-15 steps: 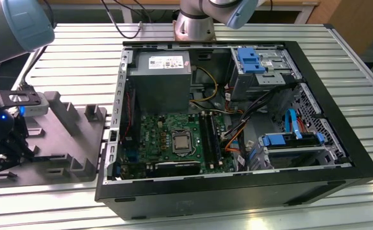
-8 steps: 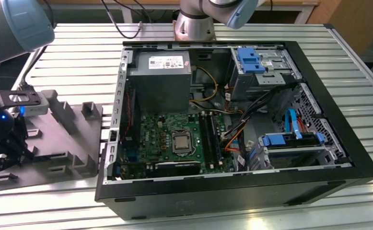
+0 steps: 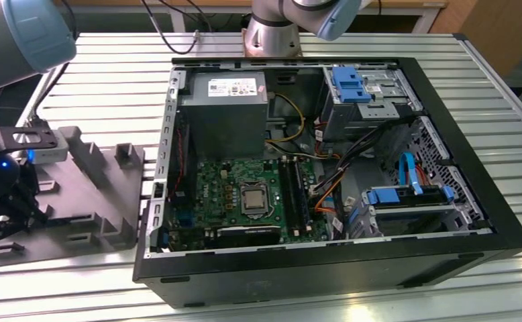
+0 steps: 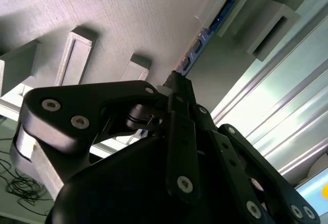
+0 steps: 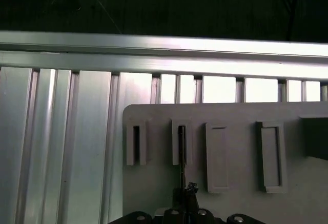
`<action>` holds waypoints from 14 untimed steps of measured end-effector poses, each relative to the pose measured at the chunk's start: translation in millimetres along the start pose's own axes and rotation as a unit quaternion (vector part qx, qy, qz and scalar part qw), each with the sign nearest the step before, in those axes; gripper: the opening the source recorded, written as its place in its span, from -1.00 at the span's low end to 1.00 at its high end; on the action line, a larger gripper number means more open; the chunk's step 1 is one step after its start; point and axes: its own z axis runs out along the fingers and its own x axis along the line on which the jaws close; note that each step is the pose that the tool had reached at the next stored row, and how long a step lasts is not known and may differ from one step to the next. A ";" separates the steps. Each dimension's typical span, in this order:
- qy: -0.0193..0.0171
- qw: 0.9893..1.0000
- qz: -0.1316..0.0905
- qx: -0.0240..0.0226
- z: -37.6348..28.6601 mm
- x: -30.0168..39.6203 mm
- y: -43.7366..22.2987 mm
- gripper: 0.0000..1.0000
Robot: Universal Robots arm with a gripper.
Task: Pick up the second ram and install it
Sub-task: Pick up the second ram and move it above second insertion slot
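Ribbed aluminium counter (image 3: 91,94) holds a grey slotted plastic tray (image 3: 68,198). Black gripper's (image 4: 177,88) jaws look pinched on the thin dark second ram (image 4: 202,39), which runs lengthwise straight ahead of them.

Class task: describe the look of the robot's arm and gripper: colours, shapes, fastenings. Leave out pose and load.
The arm has silver-grey round segments with pale blue-grey caps at the joints. The gripper is matt black, built of flat bars with rounded ends joined by silver round pins. A small blue light glows near the wrist.
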 end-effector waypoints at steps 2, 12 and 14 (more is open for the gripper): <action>-0.001 1.000 0.018 0.000 0.3 0.0 0.0 -0.76; -0.002 0.999 0.033 0.000 0.5 -0.1 -0.1 -0.76; -0.001 1.000 0.030 0.000 0.4 -0.1 0.0 -0.76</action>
